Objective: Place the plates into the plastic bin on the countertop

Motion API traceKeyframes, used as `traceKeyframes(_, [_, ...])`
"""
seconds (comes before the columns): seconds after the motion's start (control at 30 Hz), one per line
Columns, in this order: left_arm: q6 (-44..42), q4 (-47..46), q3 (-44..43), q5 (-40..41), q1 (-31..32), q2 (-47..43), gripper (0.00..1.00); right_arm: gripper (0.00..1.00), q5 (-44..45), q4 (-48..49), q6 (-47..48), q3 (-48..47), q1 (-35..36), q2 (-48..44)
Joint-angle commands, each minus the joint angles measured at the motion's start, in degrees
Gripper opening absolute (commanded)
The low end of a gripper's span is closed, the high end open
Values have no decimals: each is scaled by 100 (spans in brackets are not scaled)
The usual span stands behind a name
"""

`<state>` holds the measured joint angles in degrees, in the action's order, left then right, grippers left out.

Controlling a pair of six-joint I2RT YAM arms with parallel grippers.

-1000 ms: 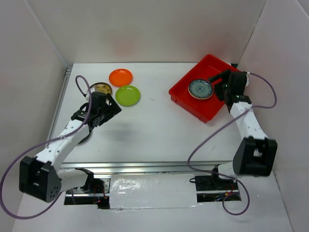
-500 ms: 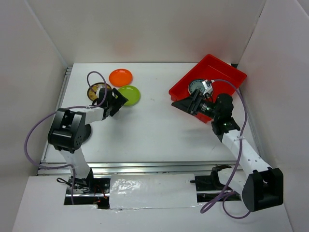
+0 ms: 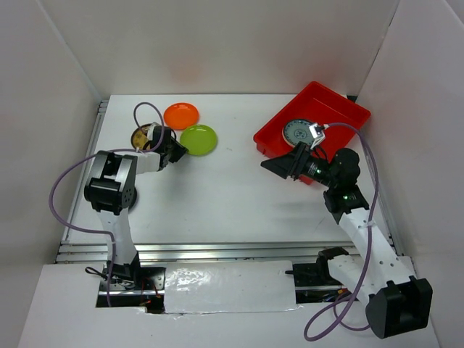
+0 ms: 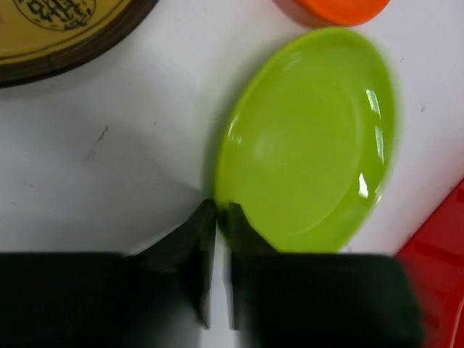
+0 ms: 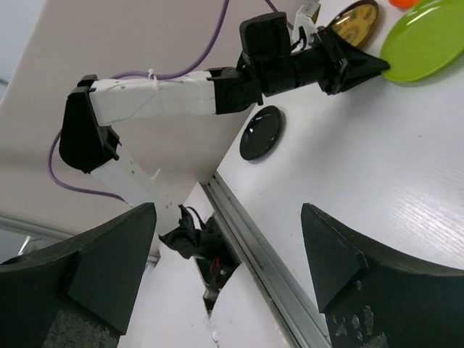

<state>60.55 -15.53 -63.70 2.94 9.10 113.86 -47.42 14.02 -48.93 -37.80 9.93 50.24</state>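
A lime green plate [image 3: 200, 139] [image 4: 312, 145] lies on the white countertop [image 3: 232, 196]. My left gripper [image 3: 178, 150] [image 4: 217, 210] is shut on the plate's near left rim. An orange plate [image 3: 181, 116] [image 4: 341, 9] sits just behind it, and a brown-gold patterned plate [image 3: 143, 135] [image 4: 65, 29] lies to the left. The red plastic bin [image 3: 341, 109] holds one pale teal patterned plate [image 3: 299, 133]. My right gripper [image 3: 275, 165] [image 5: 228, 268] hangs open and empty beside the bin's front left wall, pointing left.
A dark round plate [image 5: 261, 133] lies on the countertop under the left arm, hidden in the top view. White walls close in three sides. A metal rail [image 3: 217, 250] runs along the front edge. Purple cables loop off both arms.
My left gripper has reached the green plate and shut on its rim, nudging it slightly right. My right gripper has drawn back out of the bin, leaving the patterned plate there.
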Motion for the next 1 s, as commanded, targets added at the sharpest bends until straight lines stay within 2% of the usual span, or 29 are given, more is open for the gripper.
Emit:
traceKeyframes(0.0, [-17,357,-125,110,-5,136,13,88,57,-110,50,-78,-106,-41])
traceKeyframes(0.07, [18,550,-160,224,4,31,0,88,57,-84,-2,-61,-211,12])
traceKeyframes(0.23, [-175,858,-11,532,109,-785,0,88,302,48,49,54,-150,354])
traceKeyframes(0.3, [-350,981,-45,428,179,-1215,0,88,600,-57,181,-34,-36,643])
traceKeyframes(0.43, [-974,1533,-441,-240,460,-1551,0,88,1243,-110,436,-438,377,1469])
traceKeyframes(0.47, [-1054,1527,-476,-511,522,-1621,0,88,1313,-84,532,-682,508,1915])
traceKeyframes(0.73, [-1107,1166,226,-1901,768,-2395,0,87,1587,223,648,-1755,676,3947])
traceKeyframes(0.83, [-1160,1087,306,-2376,795,-2500,0,86,1621,286,621,-1932,703,4274])
traceKeyframes(0.97, [-1221,1113,358,-2517,856,-2632,0,81,1789,338,577,-2047,738,4661])
